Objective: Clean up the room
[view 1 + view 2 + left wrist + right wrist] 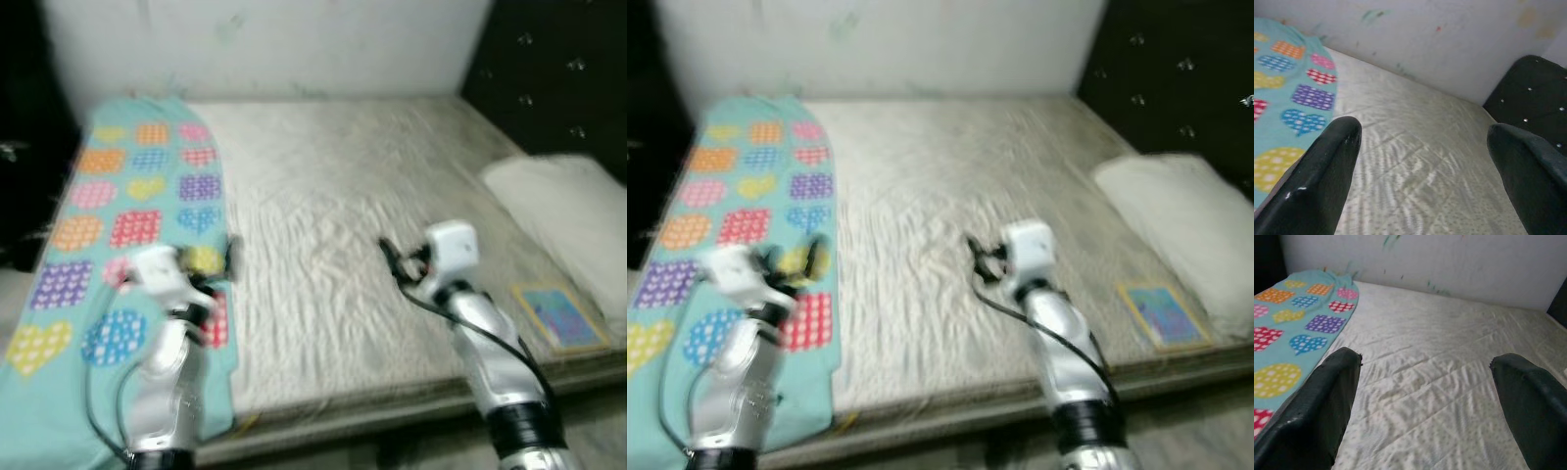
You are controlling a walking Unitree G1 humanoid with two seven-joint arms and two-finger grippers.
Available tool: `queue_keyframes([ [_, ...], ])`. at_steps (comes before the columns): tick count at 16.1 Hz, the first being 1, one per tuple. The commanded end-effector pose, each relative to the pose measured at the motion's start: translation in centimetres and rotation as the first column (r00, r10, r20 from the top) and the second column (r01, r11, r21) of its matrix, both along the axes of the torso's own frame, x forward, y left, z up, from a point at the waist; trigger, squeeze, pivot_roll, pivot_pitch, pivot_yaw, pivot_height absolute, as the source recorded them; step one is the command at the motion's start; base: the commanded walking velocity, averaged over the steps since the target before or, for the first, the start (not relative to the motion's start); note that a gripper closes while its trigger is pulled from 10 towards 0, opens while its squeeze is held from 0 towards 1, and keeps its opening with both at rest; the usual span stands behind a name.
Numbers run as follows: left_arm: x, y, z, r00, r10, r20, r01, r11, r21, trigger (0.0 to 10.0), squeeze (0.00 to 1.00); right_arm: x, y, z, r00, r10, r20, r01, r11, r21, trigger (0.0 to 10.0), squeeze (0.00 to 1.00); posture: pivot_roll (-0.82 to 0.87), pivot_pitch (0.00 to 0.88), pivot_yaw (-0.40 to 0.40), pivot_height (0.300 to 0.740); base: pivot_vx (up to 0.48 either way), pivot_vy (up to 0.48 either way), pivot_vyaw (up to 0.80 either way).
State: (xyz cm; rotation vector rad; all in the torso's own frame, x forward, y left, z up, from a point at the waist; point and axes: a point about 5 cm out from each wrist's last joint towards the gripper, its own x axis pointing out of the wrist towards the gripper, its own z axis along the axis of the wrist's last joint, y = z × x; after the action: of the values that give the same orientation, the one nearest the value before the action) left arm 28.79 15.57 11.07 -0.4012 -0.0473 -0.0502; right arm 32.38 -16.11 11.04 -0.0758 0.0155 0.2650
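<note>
A bed with a pale quilted mattress [343,176] lies before me. A turquoise blanket [137,206] printed with coloured hearts covers its left strip and hangs over the near edge. A white pillow [563,206] rests at the right, and a small blue picture book [560,315] lies flat near the front right corner. My left gripper [232,257] hovers open over the blanket's right border, empty. My right gripper [391,255] is held open above the middle of the mattress, also empty. In the wrist views the left fingers [1327,166] and the right fingers [1322,401] stand wide apart.
A black tufted headboard [558,69] runs along the right side. A white wall [274,49] with small marks stands behind the bed. Dark furniture [24,147] borders the left. The bed's front edge [392,406] is close below my arms.
</note>
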Motion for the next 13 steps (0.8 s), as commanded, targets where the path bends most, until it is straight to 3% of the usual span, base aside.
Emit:
queue_keyframes([
  [1,-0.13,0.98,0.04,1.000,0.031,0.000,-0.031,0.999,0.021,10.0,0.00,0.26,0.56,0.59,1.000,0.012,0.024,-0.012,1.000,0.008,10.0,0.00,-0.04,0.000,-0.042,0.740,0.000,0.000,0.00],
  [3,-0.07,0.94,0.11,1.000,0.028,0.006,-0.029,0.999,0.018,10.0,0.00,0.37,0.50,0.65,1.000,0.010,0.026,-0.010,1.000,0.008,10.0,0.00,-0.04,0.000,-0.042,0.740,0.000,0.000,0.00],
  [13,0.01,1.06,-0.01,0.999,0.044,-0.008,-0.044,0.999,0.006,10.0,0.00,0.25,0.45,0.43,1.000,0.015,0.027,-0.015,1.000,-0.005,10.0,0.00,-0.04,0.000,-0.041,0.740,0.000,0.480,0.00],
])
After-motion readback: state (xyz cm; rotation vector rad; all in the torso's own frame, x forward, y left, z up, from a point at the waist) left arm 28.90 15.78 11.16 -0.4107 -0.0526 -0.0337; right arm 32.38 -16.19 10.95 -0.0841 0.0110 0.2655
